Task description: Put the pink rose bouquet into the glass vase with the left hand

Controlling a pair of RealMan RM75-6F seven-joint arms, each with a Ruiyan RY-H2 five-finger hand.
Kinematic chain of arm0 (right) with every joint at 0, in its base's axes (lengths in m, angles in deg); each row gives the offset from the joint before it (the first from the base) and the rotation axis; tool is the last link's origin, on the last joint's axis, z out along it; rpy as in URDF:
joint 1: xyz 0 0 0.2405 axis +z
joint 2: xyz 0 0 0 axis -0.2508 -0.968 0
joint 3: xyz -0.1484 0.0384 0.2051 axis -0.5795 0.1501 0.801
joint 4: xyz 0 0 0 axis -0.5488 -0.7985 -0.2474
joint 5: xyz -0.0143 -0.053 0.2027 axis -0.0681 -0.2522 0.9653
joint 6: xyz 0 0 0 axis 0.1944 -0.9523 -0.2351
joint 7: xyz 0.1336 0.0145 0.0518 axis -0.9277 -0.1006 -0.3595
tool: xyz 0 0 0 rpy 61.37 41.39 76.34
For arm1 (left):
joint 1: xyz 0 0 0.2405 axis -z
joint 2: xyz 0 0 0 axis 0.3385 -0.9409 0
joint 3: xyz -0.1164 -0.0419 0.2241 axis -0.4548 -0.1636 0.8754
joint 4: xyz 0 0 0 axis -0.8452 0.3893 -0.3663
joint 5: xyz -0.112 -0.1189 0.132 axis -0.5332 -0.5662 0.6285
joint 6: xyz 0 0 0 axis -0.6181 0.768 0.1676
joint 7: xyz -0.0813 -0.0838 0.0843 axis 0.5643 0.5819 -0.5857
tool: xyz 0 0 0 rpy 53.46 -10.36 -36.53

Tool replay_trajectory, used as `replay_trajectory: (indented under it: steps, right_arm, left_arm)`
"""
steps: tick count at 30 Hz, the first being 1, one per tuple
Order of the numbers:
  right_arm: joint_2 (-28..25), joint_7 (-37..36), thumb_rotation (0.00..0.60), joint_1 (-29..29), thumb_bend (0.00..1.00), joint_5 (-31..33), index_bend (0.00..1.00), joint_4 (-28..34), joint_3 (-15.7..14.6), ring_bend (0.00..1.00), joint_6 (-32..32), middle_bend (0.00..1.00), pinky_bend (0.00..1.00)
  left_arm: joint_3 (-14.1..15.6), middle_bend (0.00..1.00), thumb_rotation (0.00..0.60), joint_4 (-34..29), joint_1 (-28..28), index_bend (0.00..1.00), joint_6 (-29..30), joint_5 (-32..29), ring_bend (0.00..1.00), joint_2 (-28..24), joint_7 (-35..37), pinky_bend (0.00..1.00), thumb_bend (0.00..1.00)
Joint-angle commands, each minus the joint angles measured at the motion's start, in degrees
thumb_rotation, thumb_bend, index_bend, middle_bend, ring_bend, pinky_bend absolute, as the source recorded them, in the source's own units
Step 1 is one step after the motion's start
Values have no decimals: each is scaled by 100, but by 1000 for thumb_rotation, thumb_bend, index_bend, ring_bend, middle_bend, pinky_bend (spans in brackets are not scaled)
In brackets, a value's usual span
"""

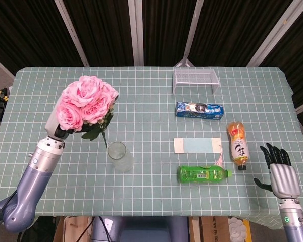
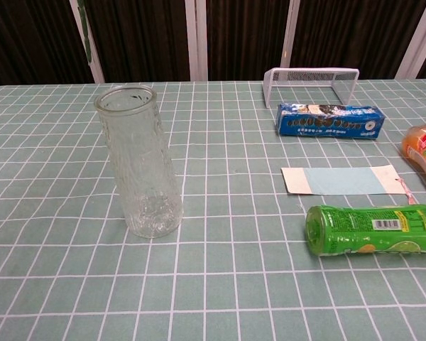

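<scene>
My left hand (image 1: 57, 127) holds the pink rose bouquet (image 1: 86, 103) raised above the table, blooms towards the head camera, mostly hiding the hand. Its green stem (image 1: 104, 138) hangs down, its tip just up and left of the glass vase (image 1: 119, 156). The vase stands upright on the table, also seen in the chest view as the glass vase (image 2: 140, 162). A thin piece of stem (image 2: 86, 32) shows at the top left of the chest view. My right hand (image 1: 281, 171) hovers at the table's near right corner, fingers spread, holding nothing.
A green bottle (image 1: 203, 174) and an orange bottle (image 1: 238, 141) lie on the right side. A paper card (image 1: 198, 145), a blue cookie pack (image 1: 199, 110) and a white wire rack (image 1: 195, 79) sit behind them.
</scene>
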Motion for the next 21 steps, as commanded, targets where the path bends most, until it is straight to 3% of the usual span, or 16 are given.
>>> replay_trajectory:
  steps: [1, 21]
  right_arm:
    - [-21, -36, 600, -14, 189, -16, 98, 5, -1, 1, -23, 39, 0]
    - [-64, -74, 600, -38, 189, -10, 97, -26, 26, 1, -85, 39, 0]
  left_arm:
    - [170, 441, 600, 55, 48, 420, 34, 120, 293, 173, -124, 406, 439]
    - [1072, 437, 600, 1355, 218, 420, 290, 1178, 293, 1367, -382, 405, 435]
